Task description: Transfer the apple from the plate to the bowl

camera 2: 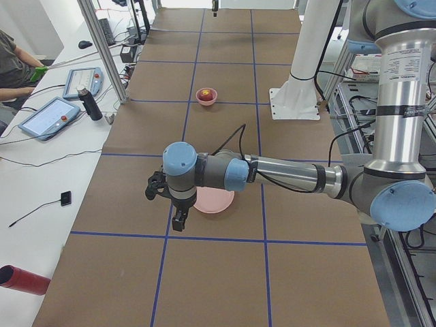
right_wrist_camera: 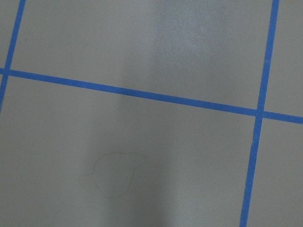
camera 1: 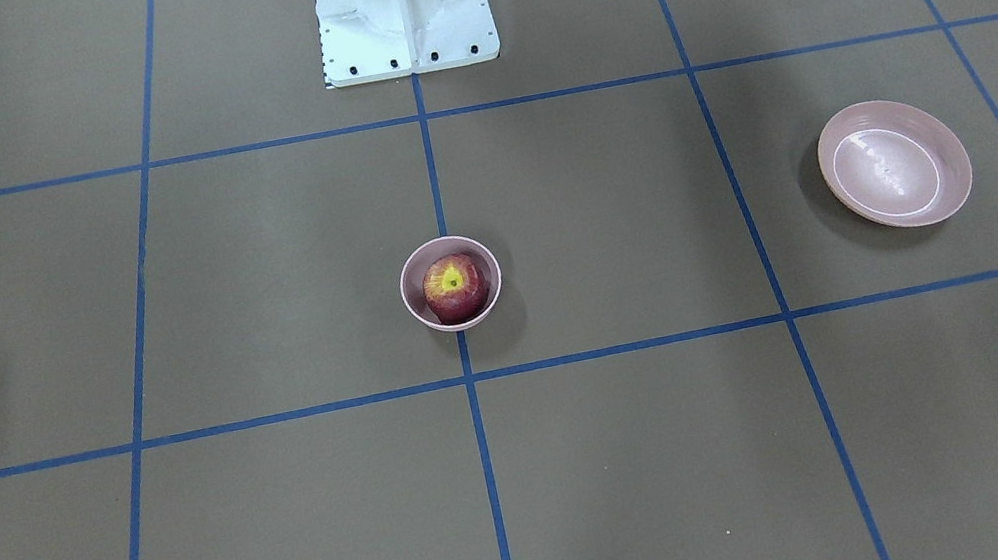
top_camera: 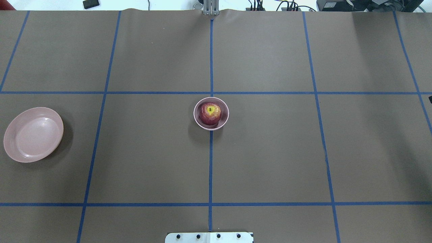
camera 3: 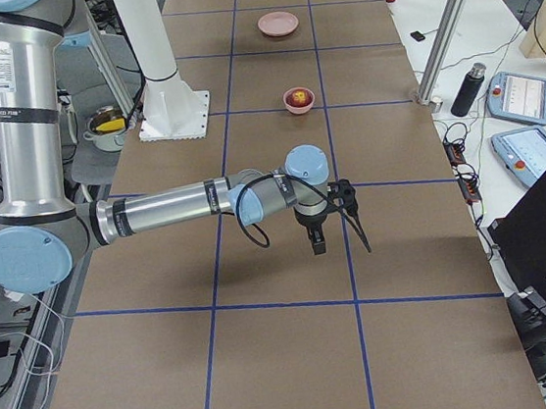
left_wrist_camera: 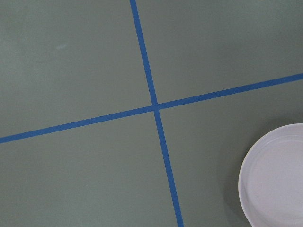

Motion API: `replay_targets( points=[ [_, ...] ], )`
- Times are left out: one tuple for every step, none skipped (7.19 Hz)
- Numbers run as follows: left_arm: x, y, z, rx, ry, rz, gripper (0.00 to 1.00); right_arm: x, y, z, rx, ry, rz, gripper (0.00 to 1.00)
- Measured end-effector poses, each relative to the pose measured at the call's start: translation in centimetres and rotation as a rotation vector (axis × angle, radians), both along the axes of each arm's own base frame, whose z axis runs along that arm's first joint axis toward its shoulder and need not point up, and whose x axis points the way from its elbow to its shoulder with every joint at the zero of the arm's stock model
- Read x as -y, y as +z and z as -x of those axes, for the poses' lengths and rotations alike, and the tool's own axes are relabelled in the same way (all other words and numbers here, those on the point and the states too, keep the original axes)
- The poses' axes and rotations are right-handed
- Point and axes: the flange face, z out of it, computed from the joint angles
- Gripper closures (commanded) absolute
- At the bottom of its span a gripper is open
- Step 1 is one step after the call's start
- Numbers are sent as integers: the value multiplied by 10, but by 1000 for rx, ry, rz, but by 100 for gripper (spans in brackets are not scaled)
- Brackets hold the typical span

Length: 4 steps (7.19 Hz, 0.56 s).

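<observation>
Red apple [top_camera: 210, 113] sits stem-up in the small bowl [top_camera: 211, 128], well apart from the plate [top_camera: 33, 135], so the move looks done, though whether the left pincer [camera 2: 177, 216] or the right pincer [camera 3: 316, 237] is spread I cannot tell.

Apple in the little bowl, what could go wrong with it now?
1. The apple nearly fills the bowl and pokes up above its rim. A bump might tip the bowl or roll the apple out.
2. The left arm hangs well above the table, not over the empty plate. If it swung low, it might knock the plate across the table.
</observation>
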Motion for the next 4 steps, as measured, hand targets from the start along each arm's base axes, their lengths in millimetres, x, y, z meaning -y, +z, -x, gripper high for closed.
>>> replay_targets(
  points=[
    [-26,-8,1,-18,-24,11,2,0,1,0,-1,1,4,0],
    [-42,-18,1,-30,-47,21,2,0,3,0,-2,2,9,0],
    [-48,-25,1,-35,-65,27,2,-1,6,0,-4,2,14,0],
    [-50,-33,0,-38,-81,30,2,-2,6,0,-4,3,17,0]
  ],
)
